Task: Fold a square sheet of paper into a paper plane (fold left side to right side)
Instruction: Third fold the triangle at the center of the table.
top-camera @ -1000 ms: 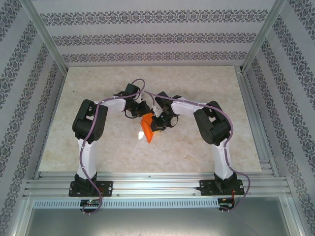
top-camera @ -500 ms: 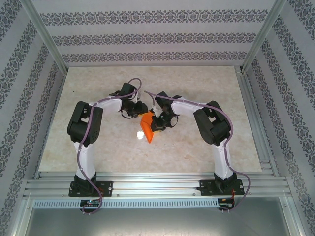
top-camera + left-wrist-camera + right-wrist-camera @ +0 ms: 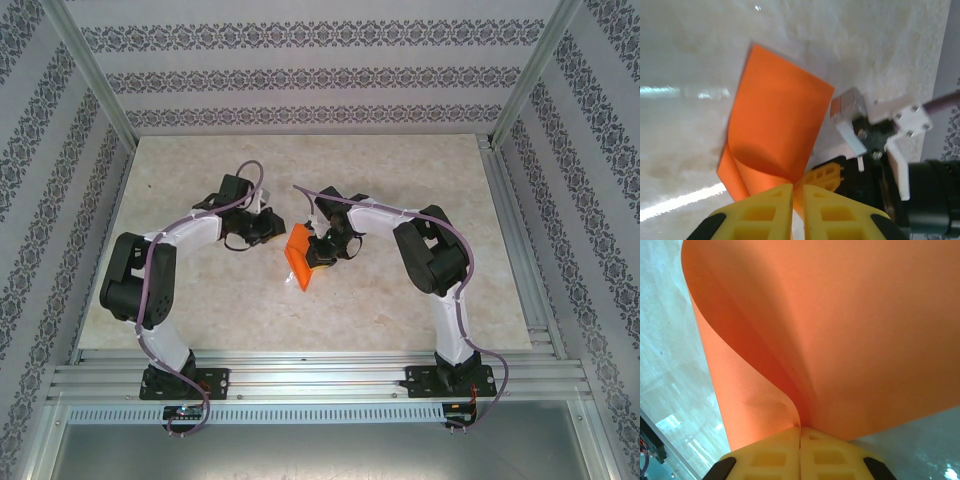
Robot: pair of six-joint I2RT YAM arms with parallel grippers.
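Note:
The square sheet of paper (image 3: pixel 300 262) is bright orange and curled over on itself, standing off the table near the middle. My right gripper (image 3: pixel 318 252) is shut on its right edge. In the right wrist view the paper (image 3: pixel 840 330) bends in a loop rising from the closed gripper (image 3: pixel 800 429). My left gripper (image 3: pixel 270 228) sits just left of the sheet, apart from it. In the left wrist view that gripper (image 3: pixel 797 187) is shut with only a thin slit, and the paper (image 3: pixel 775 115) lies beyond it, pinched by the right arm's yellow fingers (image 3: pixel 827 175).
The marble table top (image 3: pixel 200 290) has aluminium rails along the near edge (image 3: pixel 320 375) and the right side (image 3: pixel 515 240). Patterned walls stand close on three sides.
The left arm has swung back to the left, away from the sheet. Its jaws opened briefly and closed again. The right gripper kept its hold and barely moved.

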